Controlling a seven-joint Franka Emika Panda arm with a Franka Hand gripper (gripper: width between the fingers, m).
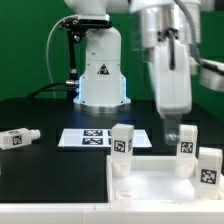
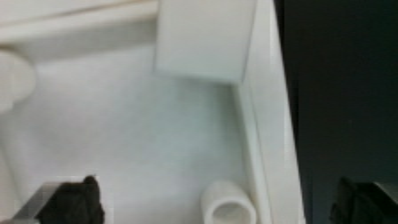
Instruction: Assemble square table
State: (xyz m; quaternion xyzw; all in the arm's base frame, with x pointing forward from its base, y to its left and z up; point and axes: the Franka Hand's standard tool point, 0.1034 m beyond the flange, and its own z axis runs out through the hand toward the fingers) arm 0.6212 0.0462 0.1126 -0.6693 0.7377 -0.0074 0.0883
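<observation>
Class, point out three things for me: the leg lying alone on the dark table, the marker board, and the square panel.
lying leg (image 1: 17, 138), exterior view, on its tagged side face.
marker board (image 1: 100, 138), exterior view, on its printed tags.
square panel (image 1: 150, 197), exterior view, on its bare floor inside the rim.

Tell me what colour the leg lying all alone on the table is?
White, with a black-and-white square tag, on the lone leg. The exterior view shows it best.
</observation>
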